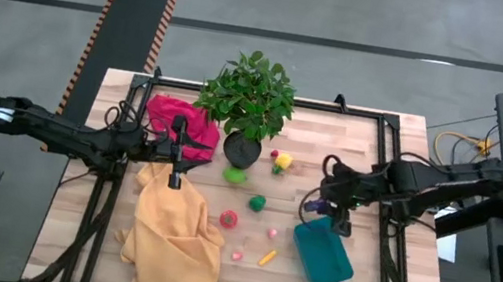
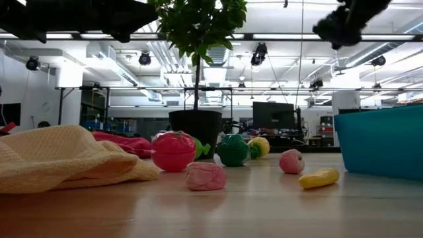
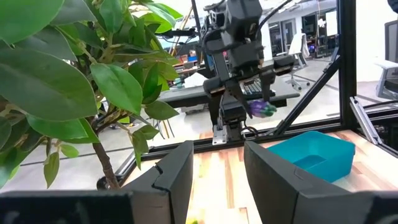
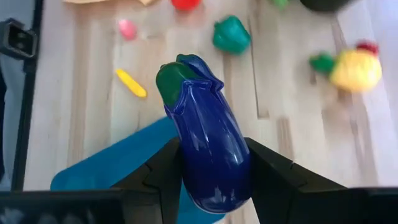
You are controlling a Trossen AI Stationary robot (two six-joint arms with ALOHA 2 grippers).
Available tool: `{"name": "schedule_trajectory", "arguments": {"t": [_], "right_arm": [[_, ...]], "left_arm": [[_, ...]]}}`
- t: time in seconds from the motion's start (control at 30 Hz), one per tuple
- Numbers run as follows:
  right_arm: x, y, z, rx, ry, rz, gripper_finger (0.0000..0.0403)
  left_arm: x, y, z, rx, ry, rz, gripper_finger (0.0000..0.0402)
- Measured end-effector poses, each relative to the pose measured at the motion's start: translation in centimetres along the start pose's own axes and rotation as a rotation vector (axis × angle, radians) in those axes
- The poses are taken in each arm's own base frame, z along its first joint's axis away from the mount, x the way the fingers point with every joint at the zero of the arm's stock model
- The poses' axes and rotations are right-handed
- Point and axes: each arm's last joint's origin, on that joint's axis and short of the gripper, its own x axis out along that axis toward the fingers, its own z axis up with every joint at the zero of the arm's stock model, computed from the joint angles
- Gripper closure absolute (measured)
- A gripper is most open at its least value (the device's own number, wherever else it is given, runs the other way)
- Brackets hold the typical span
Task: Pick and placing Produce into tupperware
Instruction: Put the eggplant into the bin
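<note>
The right gripper (image 4: 211, 171) is clamped on a purple eggplant (image 4: 208, 143), its green cap poking out past the fingers; the eggplant's back end shows between them. From above, the eggplant (image 1: 312, 205) shows only as a small purple bit beside the gripper (image 1: 330, 206), which hangs above the table just beyond the tub's (image 1: 323, 254) far corner. The tub is cut off at the side in the low view (image 2: 380, 142), so its inside cannot be seen there.

The left gripper (image 3: 217, 180) waits over the pink cloth (image 1: 174, 235), well left of the tub, fingers a narrow way apart and holding nothing.

Left of the tub, on open wood: a yellow piece (image 1: 267, 257), two pink pieces (image 1: 271, 233) (image 1: 236, 255), a red one (image 1: 229, 220), and a green one (image 1: 257, 202). A plant (image 1: 249, 95) stands farther back, a green piece (image 1: 235, 174) in front of its pot
</note>
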Motion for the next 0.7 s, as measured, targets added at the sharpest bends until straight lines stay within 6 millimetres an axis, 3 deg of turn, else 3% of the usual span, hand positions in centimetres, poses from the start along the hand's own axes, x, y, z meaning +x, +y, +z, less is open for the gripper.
{"name": "schedule_trajectory", "arguments": {"t": [0.33, 0.7], "right_arm": [[2.3, 0.4, -3.5, 0.048, 0.086, 0.005, 0.0259], [5.4, 1.6, -5.3, 0.027, 0.150, 0.020, 0.0259]], "left_arm": [[0.0, 0.0, 0.0, 0.000, 0.000, 0.001, 0.0272], [0.0, 0.0, 0.0, 0.008, 0.000, 0.005, 0.0272]]}}
